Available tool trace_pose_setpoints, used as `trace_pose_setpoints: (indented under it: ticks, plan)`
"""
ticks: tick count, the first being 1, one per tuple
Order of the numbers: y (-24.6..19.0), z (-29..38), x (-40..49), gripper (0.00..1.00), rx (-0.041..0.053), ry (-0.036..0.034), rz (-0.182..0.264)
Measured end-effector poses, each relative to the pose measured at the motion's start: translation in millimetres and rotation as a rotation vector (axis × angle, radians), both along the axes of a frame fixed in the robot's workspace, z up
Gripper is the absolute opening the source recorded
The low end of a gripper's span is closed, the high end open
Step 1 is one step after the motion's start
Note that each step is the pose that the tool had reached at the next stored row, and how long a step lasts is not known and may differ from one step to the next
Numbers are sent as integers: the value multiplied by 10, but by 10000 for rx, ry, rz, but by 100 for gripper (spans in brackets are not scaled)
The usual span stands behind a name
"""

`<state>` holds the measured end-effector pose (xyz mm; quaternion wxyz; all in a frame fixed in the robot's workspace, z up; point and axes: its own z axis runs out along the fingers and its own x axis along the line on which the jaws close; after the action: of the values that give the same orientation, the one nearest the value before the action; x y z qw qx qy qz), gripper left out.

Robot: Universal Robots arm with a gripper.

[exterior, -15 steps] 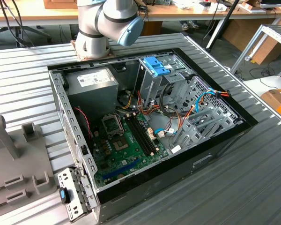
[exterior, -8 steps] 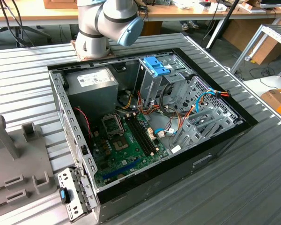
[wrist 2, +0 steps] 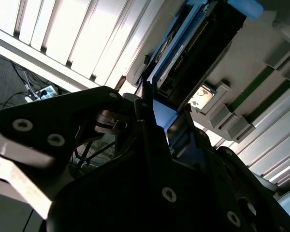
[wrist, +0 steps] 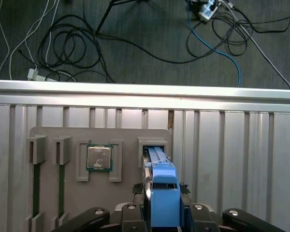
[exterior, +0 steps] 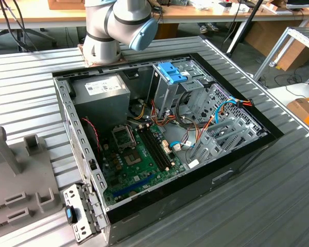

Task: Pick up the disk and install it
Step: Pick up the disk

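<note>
pick | gripper [wrist: 159, 189] clamped on disk [wrist: 162, 174] rails | disk on edge in holder [wrist: 125, 137] slot near desk [wrist: 232, 145] edge, exposing rails

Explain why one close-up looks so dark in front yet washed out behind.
In the second wrist view the gripper is backlit and near-black while the table slats glare white; the first wrist view shows the disk evenly lit; the exterior view is even.
</note>
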<state>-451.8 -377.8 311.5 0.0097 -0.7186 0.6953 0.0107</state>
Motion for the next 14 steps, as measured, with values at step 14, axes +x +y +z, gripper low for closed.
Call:
trace_pose_setpoints:
  ticks: [14]
  plan:
    - [0,2,1,36,-5,1,-211]
